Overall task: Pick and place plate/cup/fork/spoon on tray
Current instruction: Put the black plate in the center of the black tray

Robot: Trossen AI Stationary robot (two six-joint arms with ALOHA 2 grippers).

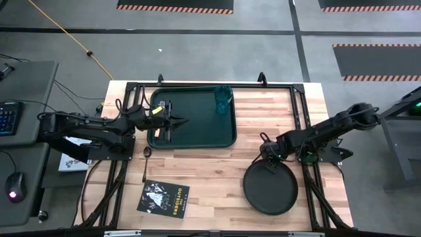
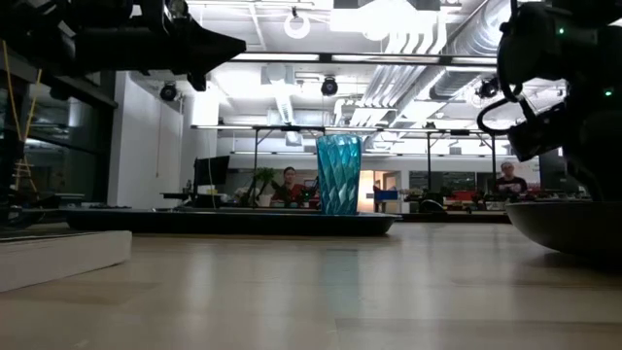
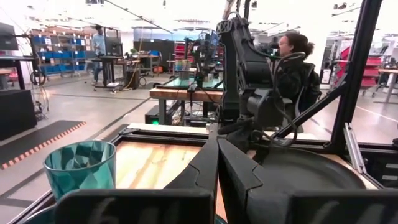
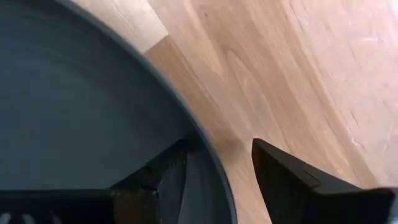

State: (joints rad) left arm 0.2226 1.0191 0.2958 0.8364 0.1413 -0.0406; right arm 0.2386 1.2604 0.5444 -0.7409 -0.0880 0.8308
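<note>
**Operator:** Right wrist view shows the plate (image 4: 74, 112) closest of all: a round matte black plate with a low raised rim. One finger of my right tool (image 4: 217, 180) sits inside that rim and the other outside it, over the bare wood. The tool is spread and straddles the edge; I cannot see it pinching yet.

**Listener:** How would the plate handle?

**Operator:** I judge it stiff and fairly light, with a smooth finish that could slip. The rim is the only place to take hold, since the plate lies flat on the surface (image 1: 217, 168). A pinch on one edge will likely let the far side droop, so I would grip firmly and lift slowly.

**Listener:** Where is it on the surface?

**Operator:** From the high view, the plate (image 1: 271, 189) lies on the wood, well apart from the tray (image 1: 197, 135). The cup (image 1: 223, 97) stands upright in one corner of the tray.

**Listener:** And the arms?

**Operator:** My right arm reaches in low from the right side, its right tool (image 1: 268, 157) at the plate's rim on the tray side. My left tool (image 1: 176, 121) is clenched, holding nothing I can see, and hovers level over the tray's left part.
</note>
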